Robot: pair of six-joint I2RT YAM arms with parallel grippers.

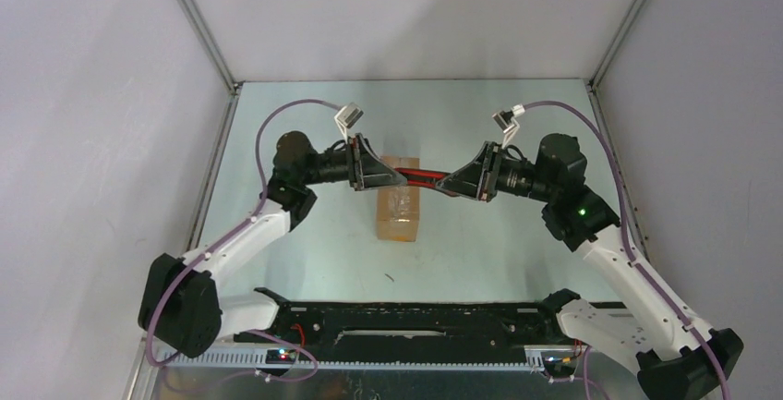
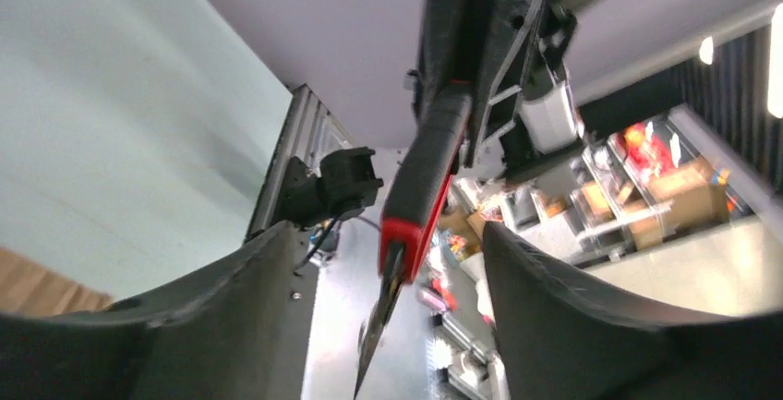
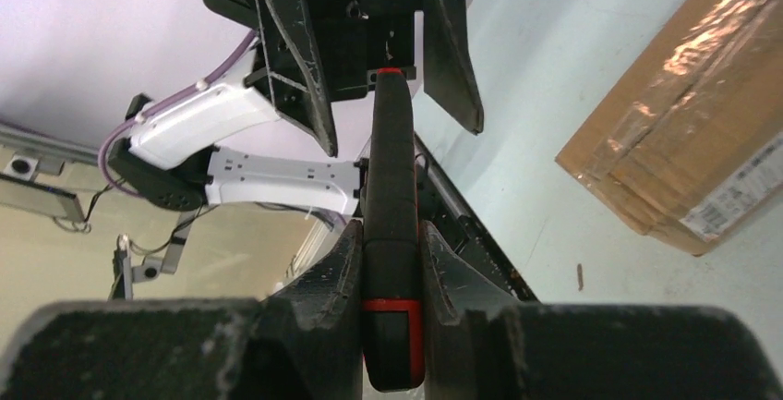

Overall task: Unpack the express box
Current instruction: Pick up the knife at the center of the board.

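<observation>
Hands meet over the express box (image 1: pixel 399 206), which lies taped shut on the green surface (image 1: pixel 499 234), at 12 o'clock from the arm bases. Right hand (image 3: pixel 392 234), at the box's 3 o'clock, is clamped on the red-and-black utility knife (image 3: pixel 392 141). Left hand (image 2: pixel 388 234), at 9 o'clock, stands open around the blade end, apart from it.

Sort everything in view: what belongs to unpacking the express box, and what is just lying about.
Belongs to the job:
express box; utility knife, clamped in the right gripper; left gripper, open around the knife's blade end.

Just lying about:
small dark scrap on the table, near the box; cluttered shelves in the background.
</observation>
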